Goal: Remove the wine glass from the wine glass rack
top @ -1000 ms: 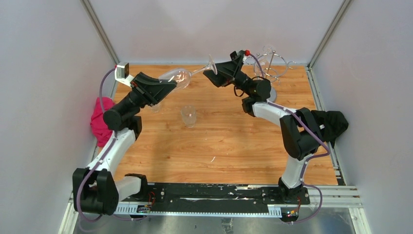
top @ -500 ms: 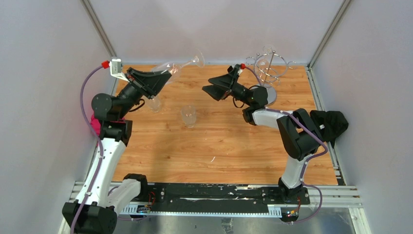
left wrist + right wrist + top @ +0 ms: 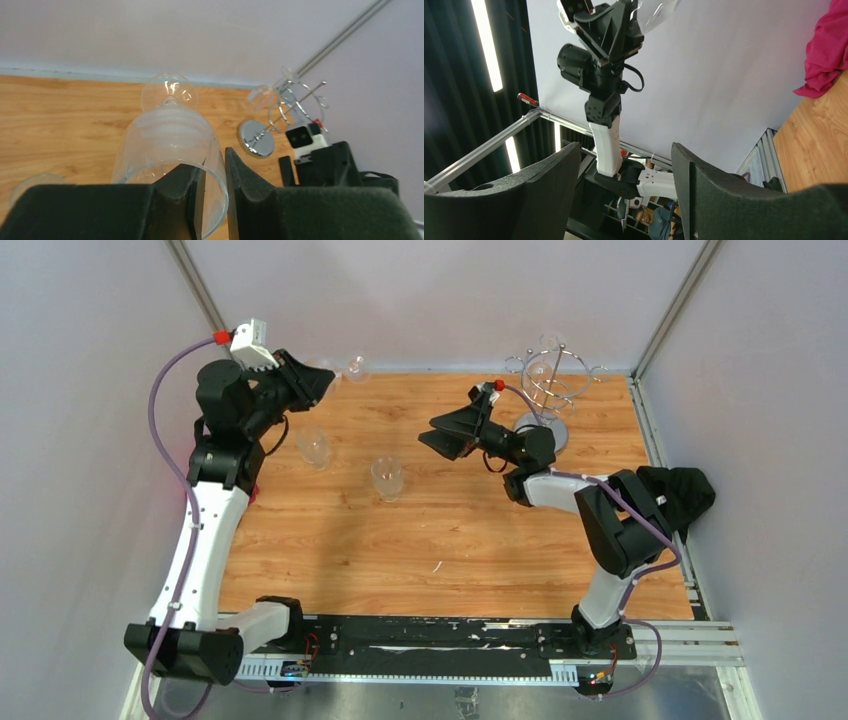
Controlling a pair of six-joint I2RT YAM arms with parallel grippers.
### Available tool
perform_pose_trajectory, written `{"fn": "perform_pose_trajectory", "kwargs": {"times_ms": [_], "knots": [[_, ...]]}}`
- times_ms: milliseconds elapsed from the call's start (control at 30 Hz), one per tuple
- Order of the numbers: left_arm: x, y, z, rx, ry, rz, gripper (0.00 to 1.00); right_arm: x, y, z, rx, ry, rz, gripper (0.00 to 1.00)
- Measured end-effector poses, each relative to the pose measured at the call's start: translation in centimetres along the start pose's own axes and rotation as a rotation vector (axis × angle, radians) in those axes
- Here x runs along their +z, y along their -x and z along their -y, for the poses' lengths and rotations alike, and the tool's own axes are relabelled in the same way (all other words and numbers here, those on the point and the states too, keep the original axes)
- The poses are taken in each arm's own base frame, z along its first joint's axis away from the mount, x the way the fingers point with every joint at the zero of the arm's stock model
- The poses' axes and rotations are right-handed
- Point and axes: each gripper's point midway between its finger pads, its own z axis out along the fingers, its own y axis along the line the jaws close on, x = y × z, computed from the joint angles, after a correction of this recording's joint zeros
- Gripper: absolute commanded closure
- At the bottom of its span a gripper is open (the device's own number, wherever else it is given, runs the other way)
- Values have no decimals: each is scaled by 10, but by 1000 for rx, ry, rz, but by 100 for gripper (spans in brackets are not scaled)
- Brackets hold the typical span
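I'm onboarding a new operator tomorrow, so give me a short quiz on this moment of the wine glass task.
1. True or false: the right end effector is open and holds nothing.
2. The left end effector pinches the wine glass at: A stem, B bowl rim, C foot.
3. How many other glasses stand on the table?
Key: 1 true; 2 B; 3 two.

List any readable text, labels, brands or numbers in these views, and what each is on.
Readable text: none in any view.
The wine glass, wine glass rack and pink cloth show no print.
Small parts on the base rail are too small to tell.
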Motion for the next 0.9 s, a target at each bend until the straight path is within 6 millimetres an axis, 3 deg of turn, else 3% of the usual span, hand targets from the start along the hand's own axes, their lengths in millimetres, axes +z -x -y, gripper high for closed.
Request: {"fn": "perform_pose_trajectory", "kwargs": {"times_ms": [233, 400, 567, 733, 900], "knots": [[32, -15, -42, 38, 173, -181, 100, -8, 2, 2, -4, -13, 12, 28], [51, -51, -83, 54, 289, -364, 100, -17, 5, 0, -23, -22, 28, 21], [51, -93, -114, 72, 376, -538, 100, -27, 9, -20, -90, -4, 45, 18], [47, -131, -124, 98, 405, -681, 100, -33, 8, -47, -206, -1, 45, 17], [51, -156, -124, 116, 397, -761, 100, -36, 3, -62, -347, -94, 49, 11]]}}
